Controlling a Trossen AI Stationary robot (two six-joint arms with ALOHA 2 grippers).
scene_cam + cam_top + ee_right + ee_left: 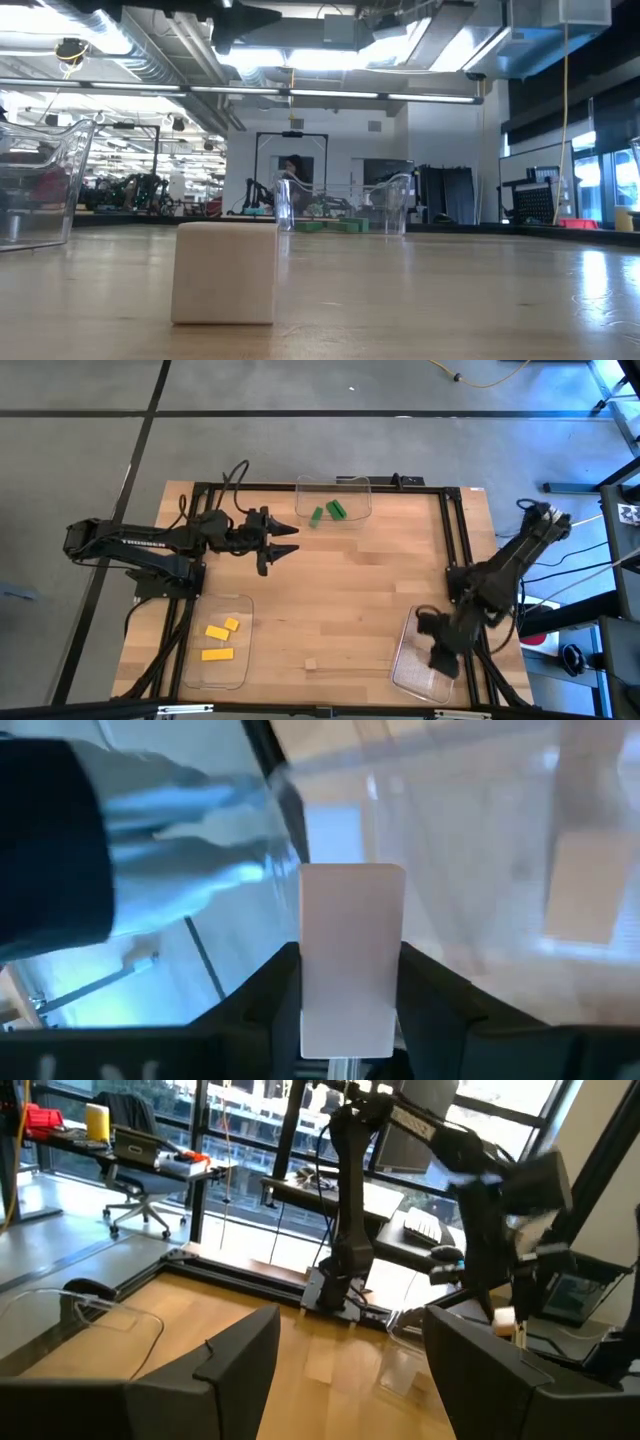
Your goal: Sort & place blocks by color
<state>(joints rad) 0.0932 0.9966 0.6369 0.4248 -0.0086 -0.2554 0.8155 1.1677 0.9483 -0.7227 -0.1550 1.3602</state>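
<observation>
A pale wood block (pixel 350 955), smooth and rectangular, stands upright between the right gripper's (pixel 441 657) dark fingers (pixel 255 990), which are clamped on its lower sides. The gripper hangs over the clear tray (pixel 412 670) at the table's near right corner; through the tray's glossy wall a second tan block (pixel 585 885) shows blurred, and whether it lies inside I cannot tell.

Another wood block (pixel 311 663) sits alone on the bare table (pixel 360 600) near the front edge, between the two near trays; in the low view it (pixel 224 272) looms as a matte, square-faced cube.

Three flat yellow blocks (pixel 220 638) lie in the clear tray (pixel 215 675) at the near left, close together. Green blocks (pixel 328 512) rest in the far clear tray (pixel 335 488) at the table's back edge, one tilted.

The left gripper (pixel 290 540) hovers over the light planked tabletop just left of the green tray, its angular black fingers (pixel 215 1370) spread apart and holding nothing.
</observation>
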